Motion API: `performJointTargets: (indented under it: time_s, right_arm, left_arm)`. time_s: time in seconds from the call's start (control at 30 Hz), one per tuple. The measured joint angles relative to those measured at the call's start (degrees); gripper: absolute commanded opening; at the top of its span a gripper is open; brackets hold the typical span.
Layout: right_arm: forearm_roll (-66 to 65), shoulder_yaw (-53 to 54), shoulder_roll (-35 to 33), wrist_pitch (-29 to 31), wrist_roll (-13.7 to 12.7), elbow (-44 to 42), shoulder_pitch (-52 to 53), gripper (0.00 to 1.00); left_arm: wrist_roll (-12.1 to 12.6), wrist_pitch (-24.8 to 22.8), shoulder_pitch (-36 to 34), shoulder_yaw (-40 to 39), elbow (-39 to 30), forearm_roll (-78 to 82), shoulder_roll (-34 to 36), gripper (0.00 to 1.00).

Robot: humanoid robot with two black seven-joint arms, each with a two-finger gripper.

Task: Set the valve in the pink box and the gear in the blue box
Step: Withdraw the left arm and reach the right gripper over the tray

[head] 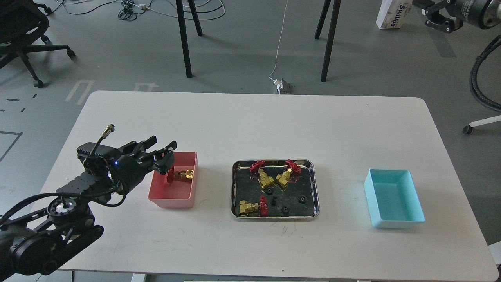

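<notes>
A brass valve with a red handwheel lies inside the pink box at the table's left. My left gripper is open just above the box's left end, clear of the valve. Three more valves lie in the steel tray, with several tiny black gears among them. The blue box stands empty at the right. My right gripper is up at the top right corner, away from the table, and its fingers cannot be told apart.
Chair and stand legs stand on the floor beyond the table's far edge. A black hose hangs at the right edge. The steel tray sits between the two boxes.
</notes>
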Motion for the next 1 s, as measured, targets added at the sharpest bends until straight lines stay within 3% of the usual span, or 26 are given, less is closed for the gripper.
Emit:
performJointTargets:
  time_s: [0.2, 0.37, 0.47, 0.63, 1.0]
  right_arm:
    - [-15.19, -5.76, 4.84, 6.08, 0.81, 9.97, 0.51, 0.98]
    - [-28.03, -18.36, 8.24, 10.12, 1.00, 18.26, 1.13, 0.98]
    - [-35.51, -27.86, 9.75, 12.42, 2.62, 20.91, 2.68, 0.98]
    - [-45.90, -39.18, 10.82, 14.34, 6.54, 21.72, 5.16, 0.98]
    - [-62.62, -48.46, 21.21, 14.45, 9.92, 16.35, 4.49, 0.97]
  left_arm:
    - [-0.87, -0.98, -11.31, -10.21, -0.09, -23.86, 0.39, 0.97]
    - [-1.05, -3.02, -21.49, -12.28, -0.22, -42.65, 3.11, 0.99]
    - [-1.02, -4.93, -25.29, -15.10, -0.28, -48.64, 3.44, 0.99]
    - [-0.82, -7.06, -29.84, -17.76, 0.14, -53.57, 4.93, 0.99]
    - [-0.79, -7.06, -32.95, -17.98, 1.45, -53.97, 8.05, 0.99]
